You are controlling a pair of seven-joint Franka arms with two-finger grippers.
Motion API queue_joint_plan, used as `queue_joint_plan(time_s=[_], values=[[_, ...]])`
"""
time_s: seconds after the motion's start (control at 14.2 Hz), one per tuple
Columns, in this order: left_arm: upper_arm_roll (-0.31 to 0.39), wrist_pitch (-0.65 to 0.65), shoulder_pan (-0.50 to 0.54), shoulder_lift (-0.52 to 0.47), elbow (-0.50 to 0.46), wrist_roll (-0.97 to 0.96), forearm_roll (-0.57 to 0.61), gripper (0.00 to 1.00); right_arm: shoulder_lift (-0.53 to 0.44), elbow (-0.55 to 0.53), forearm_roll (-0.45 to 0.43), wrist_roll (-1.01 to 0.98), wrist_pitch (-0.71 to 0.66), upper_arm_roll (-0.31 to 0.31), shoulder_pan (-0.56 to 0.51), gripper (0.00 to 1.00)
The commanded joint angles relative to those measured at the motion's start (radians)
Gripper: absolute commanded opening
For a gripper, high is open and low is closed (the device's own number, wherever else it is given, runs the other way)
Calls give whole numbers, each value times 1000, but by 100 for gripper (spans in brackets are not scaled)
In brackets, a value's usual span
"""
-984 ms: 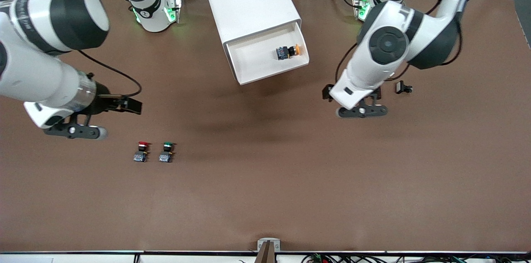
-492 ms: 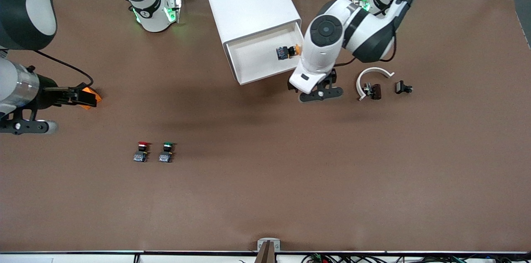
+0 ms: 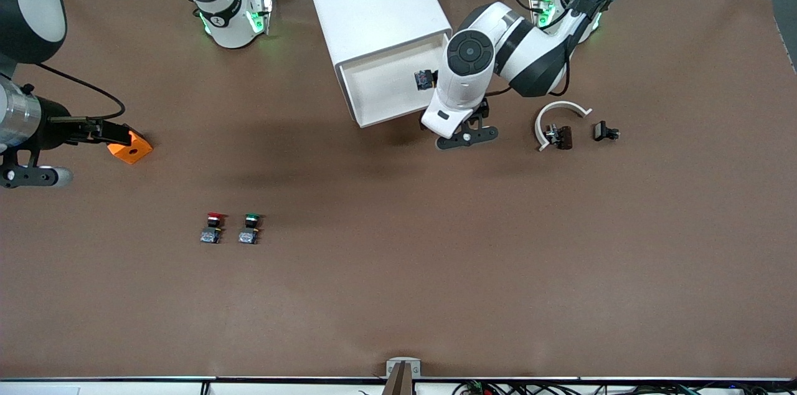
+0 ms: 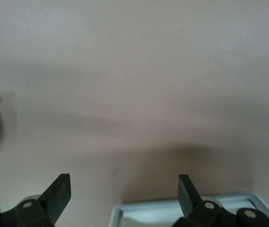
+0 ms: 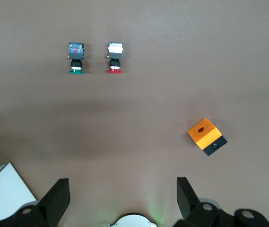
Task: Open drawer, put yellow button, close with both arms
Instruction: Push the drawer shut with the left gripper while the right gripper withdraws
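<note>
The drawer (image 3: 380, 93) stands pulled out of the white cabinet (image 3: 373, 2), its tray open toward the front camera. The yellow button lies in it; only its grey-blue base (image 3: 424, 79) shows, as the left arm covers the cap. My left gripper (image 3: 468, 127) is open and empty over the drawer's front corner at the left arm's end. In the left wrist view the gripper (image 4: 124, 178) has that corner (image 4: 172, 208) between its fingers. My right gripper (image 3: 109, 133) is open and empty at the right arm's end of the table, and it also shows in the right wrist view (image 5: 121, 182).
An orange block (image 3: 129, 147) lies on the table beside the right gripper. A red-capped button (image 3: 213, 228) and a green-capped button (image 3: 250, 228) stand nearer to the front camera. A white curved piece (image 3: 557, 121) and a small black part (image 3: 604, 131) lie toward the left arm's end.
The left arm has swung from over the curved piece to the drawer's front corner, covering the yellow cap. The right arm has drawn back toward its end of the table, uncovering the orange block.
</note>
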Motion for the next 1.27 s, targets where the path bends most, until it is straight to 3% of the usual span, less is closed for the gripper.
queue_joint_plan(time_s=[0.0, 0.56, 0.98, 1.19], values=[[-36, 7, -5, 0, -6, -19, -92, 100, -47, -54, -10, -7, 6, 21, -14, 100], [-154, -4, -5, 34, -9, -80, -165, 100, -52, 18, -21, -4, -40, 14, -34, 100], [-205, -9, -10, 62, -26, -172, -211, 100, -49, 41, -4, 0, -50, 16, -68, 100], [-214, -9, -10, 71, -25, -183, -242, 100, -67, 47, 66, -4, -40, 13, -77, 100]])
